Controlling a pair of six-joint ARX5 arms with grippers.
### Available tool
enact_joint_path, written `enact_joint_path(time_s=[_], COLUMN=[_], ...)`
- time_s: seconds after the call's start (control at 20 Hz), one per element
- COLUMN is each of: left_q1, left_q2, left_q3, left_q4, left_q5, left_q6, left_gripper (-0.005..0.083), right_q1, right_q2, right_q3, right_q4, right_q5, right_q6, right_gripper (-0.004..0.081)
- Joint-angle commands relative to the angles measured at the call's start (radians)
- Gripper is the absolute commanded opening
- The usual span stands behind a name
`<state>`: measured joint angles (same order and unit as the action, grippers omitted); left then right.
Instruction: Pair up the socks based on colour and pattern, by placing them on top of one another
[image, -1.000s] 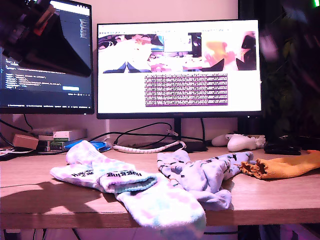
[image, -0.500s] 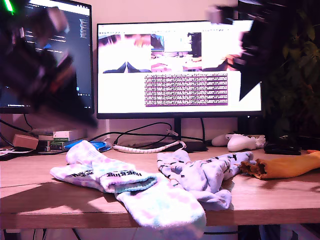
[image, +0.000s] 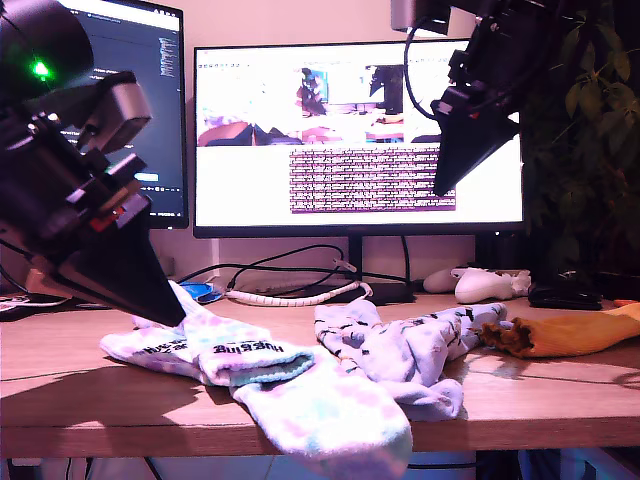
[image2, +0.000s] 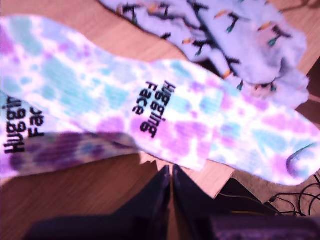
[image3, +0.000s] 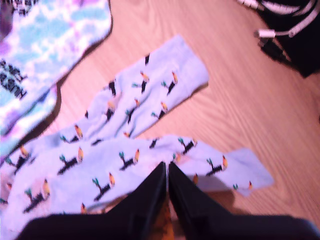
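Two white socks with pink and teal blotches (image: 250, 362) lie overlapped at the table's front, one hanging over the edge. My first gripper (image: 170, 318) is shut and empty, its tip just behind them at the exterior view's left. In the first wrist view the tips (image2: 170, 171) sit at the edge of a blotched sock (image2: 165, 110). Two lavender socks with small prints (image: 400, 345) lie crumpled mid-table. My second gripper (image: 440, 188) hangs high above them, shut and empty; its tips (image3: 166, 167) point at the lavender socks (image3: 145, 95). A mustard-orange sock (image: 570, 335) lies at the exterior view's right.
Two monitors (image: 355, 140) stand behind the socks. A white game controller (image: 485, 285), a coiled white cable (image: 290, 297) and dark cables lie near the monitor foot. Small boxes (image: 120, 272) sit at the exterior view's left, a plant (image: 590, 150) at its right.
Both arms have swung. The first came down from the exterior view's upper left to the blotched socks. The second moved in front of the monitor above the lavender socks. The socks stay put.
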<state>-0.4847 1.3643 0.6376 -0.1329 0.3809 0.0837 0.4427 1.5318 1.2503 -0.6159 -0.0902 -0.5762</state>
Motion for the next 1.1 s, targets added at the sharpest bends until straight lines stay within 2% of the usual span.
enact_joint_path(time_s=[0.0, 0.15, 0.45, 0.5, 0.6, 0.8, 0.9, 1.05], left_q1=[-0.004, -0.005, -0.009, -0.009, -0.008, 0.051, 0.104, 0.200], left_q2=[0.033, 0.109, 0.314, 0.345, 0.385, 0.391, 0.391, 0.391], left_q3=[0.006, 0.009, 0.026, 0.037, 0.056, 0.066, 0.073, 0.080], left_q4=[0.076, 0.250, 0.472, 0.457, 0.372, 0.222, 0.171, 0.126], left_q5=[-0.003, -0.003, 0.047, 0.072, 0.064, -0.067, -0.153, -0.206], left_q6=[-0.059, -0.133, -0.137, -0.137, -0.136, -0.064, -0.030, 0.029], left_gripper=[0.0021, 0.0021, 0.0012, -0.0013, -0.0021, -0.0021, -0.0021, -0.0021], right_q1=[0.001, 0.002, 0.002, 0.002, 0.002, 0.002, 0.002, 0.002], right_q2=[0.003, 0.003, 0.003, 0.003, 0.003, 0.005, 0.009, 0.016], right_q3=[-0.011, -0.011, -0.011, -0.011, -0.011, -0.011, -0.011, -0.011], right_q4=[0.006, 0.006, 0.004, 0.002, -0.008, -0.017, -0.018, -0.032], right_q5=[-0.031, -0.085, -0.091, -0.091, -0.091, -0.090, -0.090, -0.090], right_q6=[0.013, 0.066, 0.136, 0.137, 0.141, 0.163, 0.162, 0.174], right_gripper=[-0.0010, -0.0010, -0.0010, -0.0010, -0.0010, -0.0010, -0.0010, -0.0010])
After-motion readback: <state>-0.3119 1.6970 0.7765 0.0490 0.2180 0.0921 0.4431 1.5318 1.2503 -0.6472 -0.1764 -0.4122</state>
